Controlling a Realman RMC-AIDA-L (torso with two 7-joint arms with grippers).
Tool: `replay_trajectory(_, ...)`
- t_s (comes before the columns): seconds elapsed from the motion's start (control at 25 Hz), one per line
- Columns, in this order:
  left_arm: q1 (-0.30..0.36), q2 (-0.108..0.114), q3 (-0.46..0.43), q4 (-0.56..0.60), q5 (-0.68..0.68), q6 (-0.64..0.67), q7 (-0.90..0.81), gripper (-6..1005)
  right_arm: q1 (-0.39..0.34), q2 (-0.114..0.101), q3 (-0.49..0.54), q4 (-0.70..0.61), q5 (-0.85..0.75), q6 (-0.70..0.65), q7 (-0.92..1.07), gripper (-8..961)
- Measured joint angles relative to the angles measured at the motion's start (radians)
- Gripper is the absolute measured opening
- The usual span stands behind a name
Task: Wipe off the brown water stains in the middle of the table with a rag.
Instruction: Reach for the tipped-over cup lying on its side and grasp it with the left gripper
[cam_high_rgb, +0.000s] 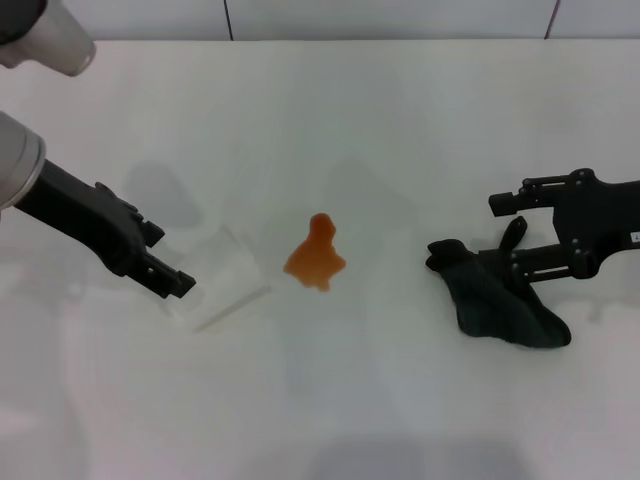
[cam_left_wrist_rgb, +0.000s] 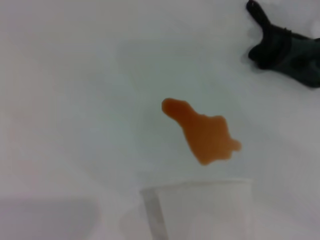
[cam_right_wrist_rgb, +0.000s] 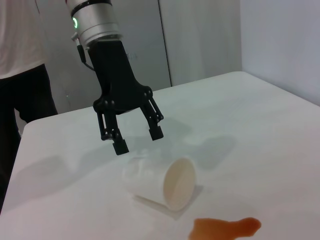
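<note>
Brown water stains (cam_high_rgb: 316, 259): one small orange-brown blotch, uneven outline, narrow at the far end and wider toward the robot, sitting mid-table (cam_high_rgb: 400, 120) on the plain white matte top, unwiped. Rag (cam_high_rgb: 498, 301): dark black-green cloth, lumpy and crumpled, flat on the table well to the robot's right of the stain, not touching it. Same stain shows in the left wrist view (cam_left_wrist_rgb: 203, 132) with the rag (cam_left_wrist_rgb: 287, 50) far off.
</note>
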Motion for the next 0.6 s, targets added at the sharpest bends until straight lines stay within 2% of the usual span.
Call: replay_trajectory(0.6, -0.025, -0.005, 0.038, -0.039, 0.023, -0.060, 0.003, 870, 0.002, 0.003, -0.003, 0.016, 0.000, 0.004, 0.000, 739)
